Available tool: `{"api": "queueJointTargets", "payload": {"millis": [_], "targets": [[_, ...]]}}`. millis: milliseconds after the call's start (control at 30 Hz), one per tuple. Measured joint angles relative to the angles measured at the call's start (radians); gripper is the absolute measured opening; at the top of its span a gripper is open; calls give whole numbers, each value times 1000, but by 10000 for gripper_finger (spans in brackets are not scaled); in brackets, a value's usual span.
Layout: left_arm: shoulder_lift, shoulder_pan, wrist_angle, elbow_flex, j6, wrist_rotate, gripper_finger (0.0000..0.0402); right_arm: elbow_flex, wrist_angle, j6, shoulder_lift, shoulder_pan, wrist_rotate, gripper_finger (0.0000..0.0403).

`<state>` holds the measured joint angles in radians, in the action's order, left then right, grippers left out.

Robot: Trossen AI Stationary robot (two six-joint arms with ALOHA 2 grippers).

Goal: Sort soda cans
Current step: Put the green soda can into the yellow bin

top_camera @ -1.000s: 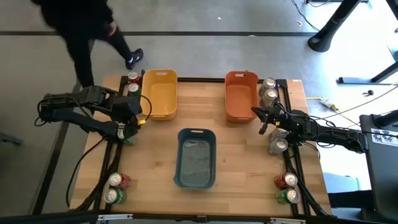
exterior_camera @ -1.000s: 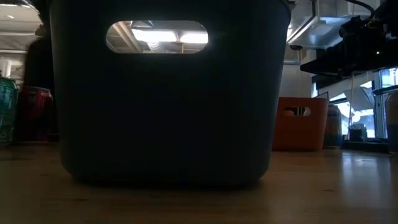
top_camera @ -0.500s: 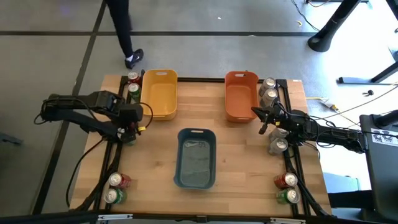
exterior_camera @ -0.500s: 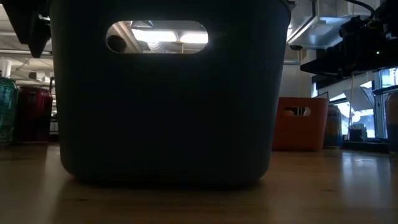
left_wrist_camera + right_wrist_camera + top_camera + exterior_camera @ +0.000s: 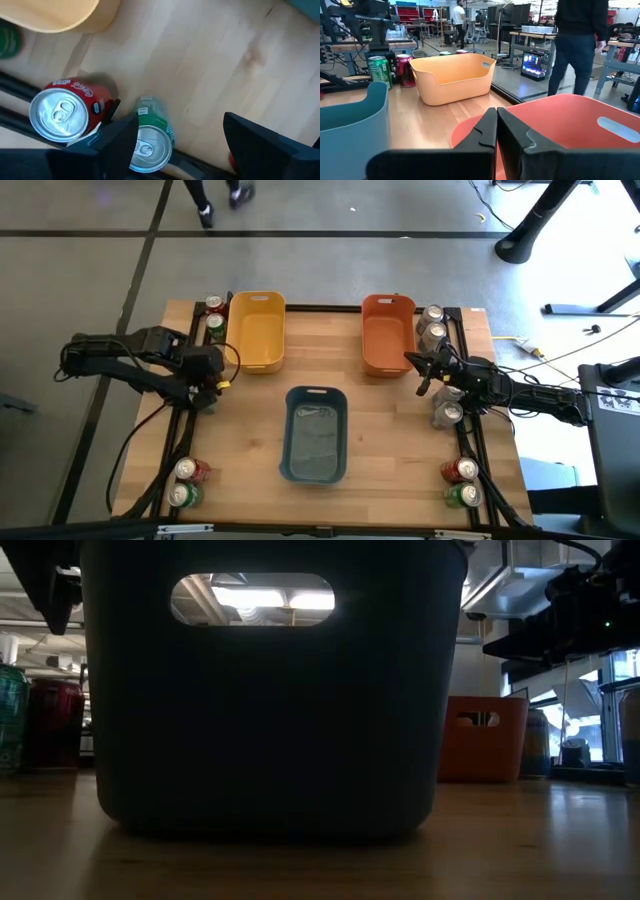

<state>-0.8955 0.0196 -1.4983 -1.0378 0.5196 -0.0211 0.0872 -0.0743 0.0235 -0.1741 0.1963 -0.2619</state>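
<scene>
Jaws of the left gripper [image 5: 180,145] stand apart above a green can [image 5: 150,140] beside a red can [image 5: 62,110] at the table [image 5: 390,420] left edge, while the right gripper [image 5: 418,372], jaws together, waits beside the orange bin [image 5: 385,335].

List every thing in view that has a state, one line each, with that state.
left gripper: open, over a green can beside a red can, both upright.
right gripper: shut, empty, by the orange bin.
yellow bin: empty.
orange bin: empty.
blue bin: no cans inside.
</scene>
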Motion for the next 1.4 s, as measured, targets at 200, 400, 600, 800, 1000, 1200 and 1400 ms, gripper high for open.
{"api": "queueJointTargets", "payload": {"millis": [200, 400, 600, 800, 1000, 1200, 1400], "targets": [[-4, 0, -29, 0, 14, -2, 281, 0, 30, 0, 0, 0, 0, 12], [-1, 1, -72, 13, -122, -20, 281, 0, 61, -21, 0, 0, 0, 12], [6, 1, -73, 117, -159, 0, 281, 0, 61, -23, 0, 0, 0, 12], [6, 0, -72, 180, -177, 18, 281, 0, 69, -23, 0, 0, 0, 12], [7, 0, -73, 181, -185, 18, 281, 0, 71, -30, 0, 0, 0, 12], [7, 0, -52, 181, -187, 18, 281, 0, 71, -44, 0, 0, 0, 12], [6, 1, -54, 205, -182, 13, 281, 0, 70, -45, 0, 0, 0, 12]]}}
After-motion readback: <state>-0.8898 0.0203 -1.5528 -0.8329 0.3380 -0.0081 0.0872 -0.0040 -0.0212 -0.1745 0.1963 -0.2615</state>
